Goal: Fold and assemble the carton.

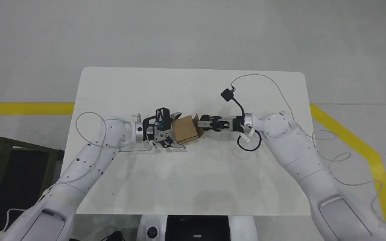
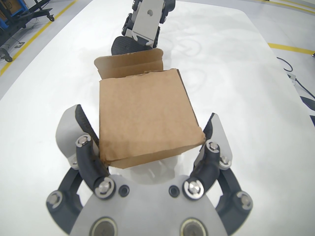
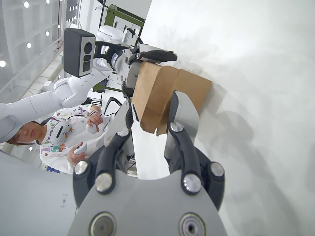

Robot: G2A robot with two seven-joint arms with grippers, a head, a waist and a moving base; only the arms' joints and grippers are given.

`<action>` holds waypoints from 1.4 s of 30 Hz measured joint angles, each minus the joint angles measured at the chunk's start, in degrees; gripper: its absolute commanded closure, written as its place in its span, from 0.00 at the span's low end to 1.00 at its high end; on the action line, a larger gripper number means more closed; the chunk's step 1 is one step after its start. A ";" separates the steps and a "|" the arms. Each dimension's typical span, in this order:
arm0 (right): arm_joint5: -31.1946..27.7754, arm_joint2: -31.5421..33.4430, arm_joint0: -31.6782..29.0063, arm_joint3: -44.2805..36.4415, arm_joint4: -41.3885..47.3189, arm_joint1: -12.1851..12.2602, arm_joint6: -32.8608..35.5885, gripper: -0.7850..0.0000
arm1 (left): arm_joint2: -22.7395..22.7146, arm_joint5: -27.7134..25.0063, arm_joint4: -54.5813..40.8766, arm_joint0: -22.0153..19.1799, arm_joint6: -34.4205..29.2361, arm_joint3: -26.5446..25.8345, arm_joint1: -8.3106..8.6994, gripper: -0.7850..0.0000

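A small brown carton (image 1: 186, 128) is held above the middle of the white table (image 1: 253, 175), partly folded, with one end flap (image 2: 128, 58) standing up. My left gripper (image 1: 177, 129) is open. Its two fingers (image 2: 81, 121) straddle the carton's (image 2: 145, 109) near end and touch its corners. From the opposite side, my right gripper (image 1: 204, 123) meets the carton's far end. In the right wrist view its fingers (image 3: 176, 106) are closed in on that end of the carton (image 3: 157, 92), one on each side. The left wrist view shows this right gripper (image 2: 141, 42) at the flap's top edge.
My right arm's black wrist camera, with a thin white cable (image 1: 271, 81), is held above the table's far right part. Another cable (image 2: 290, 69) runs past the table's edge. Bare tabletop lies below the carton.
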 measured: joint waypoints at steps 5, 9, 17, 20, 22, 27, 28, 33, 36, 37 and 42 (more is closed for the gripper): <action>-0.31 -0.67 -0.33 1.54 1.83 -0.59 -0.65 0.72 | -0.04 -0.13 0.08 0.02 0.04 0.05 0.03 0.00; -1.02 -0.91 -0.43 2.06 3.29 -1.03 -1.46 0.71 | -0.04 -0.05 0.28 0.02 0.11 -0.05 0.04 0.00; -0.83 -0.80 -0.81 2.53 4.42 -1.31 -1.22 0.73 | -0.01 -0.09 0.38 0.02 0.23 -0.03 0.04 0.00; -0.66 -0.63 -1.15 2.54 4.56 -1.35 -1.59 0.75 | 0.02 -0.16 0.40 0.02 0.24 -0.06 0.03 0.00; -0.61 -0.56 -1.35 2.68 4.70 -1.41 -1.94 0.76 | 0.02 -0.16 0.40 0.02 0.25 -0.06 0.03 0.00; -0.65 -0.47 -2.00 2.74 5.96 -1.72 -3.04 0.78 | -0.19 -0.20 0.40 -0.02 0.28 0.01 0.10 0.00; -0.68 -0.46 -2.12 2.78 6.11 -1.77 -3.23 0.78 | -0.23 -0.19 0.43 -0.02 0.28 0.01 0.11 0.00; -0.09 -0.65 -2.01 3.15 4.85 -1.88 -2.74 0.76 | -0.33 -0.16 0.58 0.06 0.28 -0.08 0.17 0.00; 0.40 -0.67 -1.55 3.16 3.28 -1.79 -1.90 0.75 | -0.35 -0.24 0.61 0.08 0.31 -0.10 0.19 0.00; 0.58 -0.62 -1.39 3.15 2.77 -1.74 -1.66 0.75 | -0.35 -0.30 0.62 0.08 0.34 -0.10 0.20 0.00; 1.27 -0.11 -0.51 2.77 0.28 -1.37 -0.20 0.75 | -0.37 -0.39 0.51 0.08 0.37 -0.02 0.20 0.00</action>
